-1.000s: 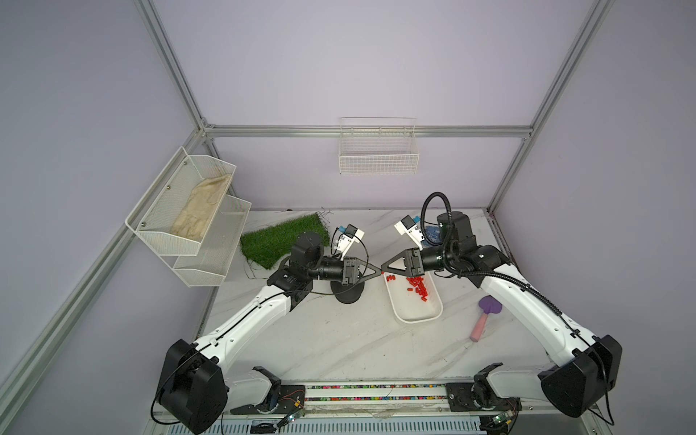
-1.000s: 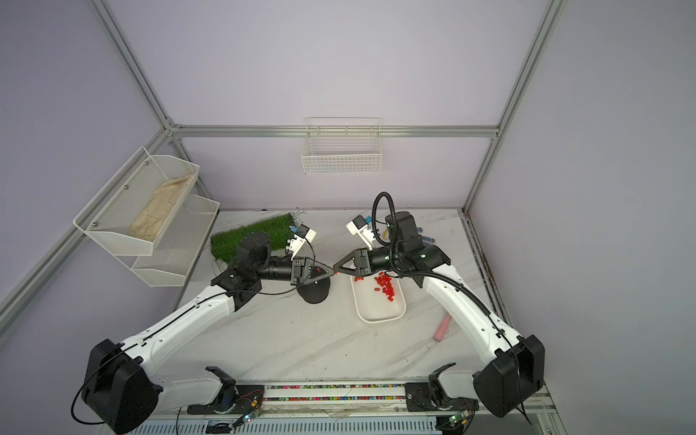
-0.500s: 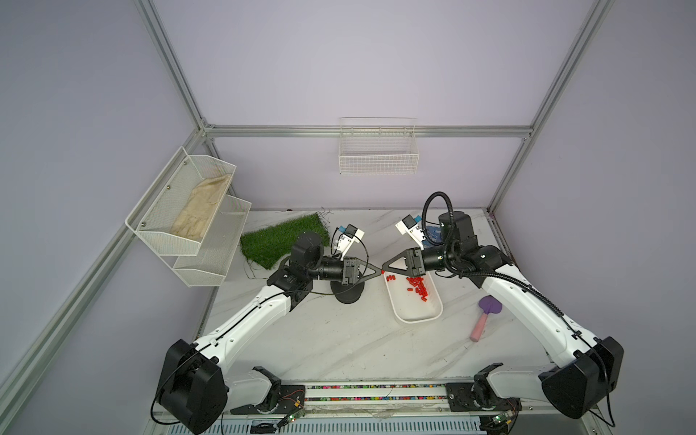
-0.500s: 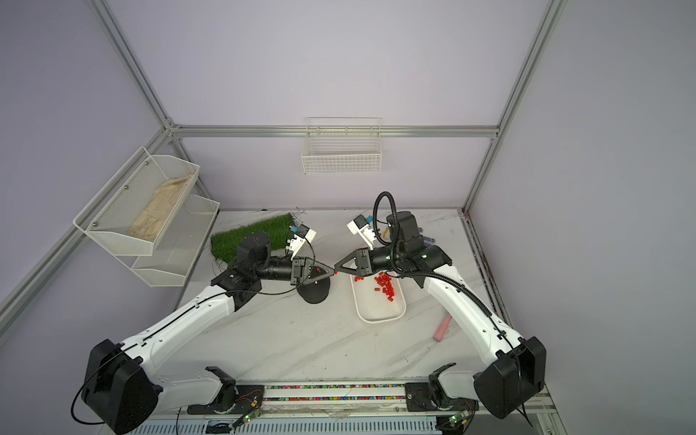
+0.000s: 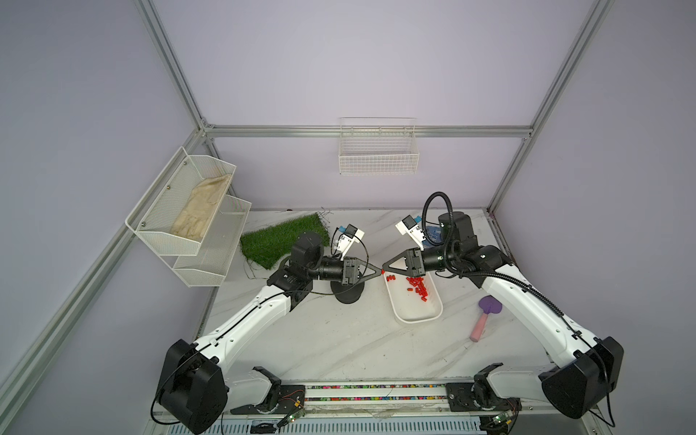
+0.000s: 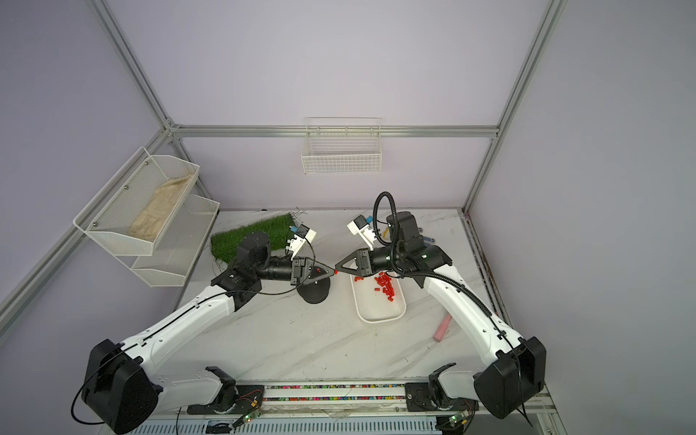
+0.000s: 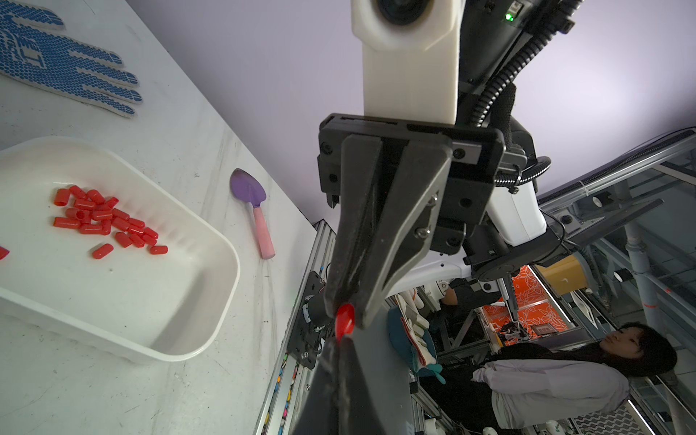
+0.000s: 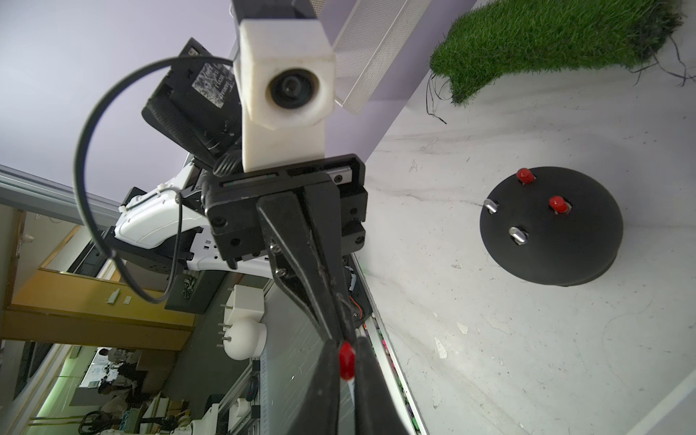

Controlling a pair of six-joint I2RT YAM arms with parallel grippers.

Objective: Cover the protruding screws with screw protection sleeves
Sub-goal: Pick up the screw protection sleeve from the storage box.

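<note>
So, lilac walls (image 5: 339,56) around a marble table (image 5: 339,339). Above it the left end effector (image 5: 380,272) and right end effector (image 5: 383,270) meet tip to tip, the left pinched tight and the right still closing on one red sleeve (image 8: 346,361), its long axis in line with the fingers. Under the left one sits the black base (image 8: 565,248): two protruding screws (image 8: 518,235) stick up bare, two capped.

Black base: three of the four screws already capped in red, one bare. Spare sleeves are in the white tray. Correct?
Not quite: the count is off. The right wrist view shows the black base with two capped screws and two bare screws, not three and one. The spare sleeves are in the white tray, as you said.
</note>
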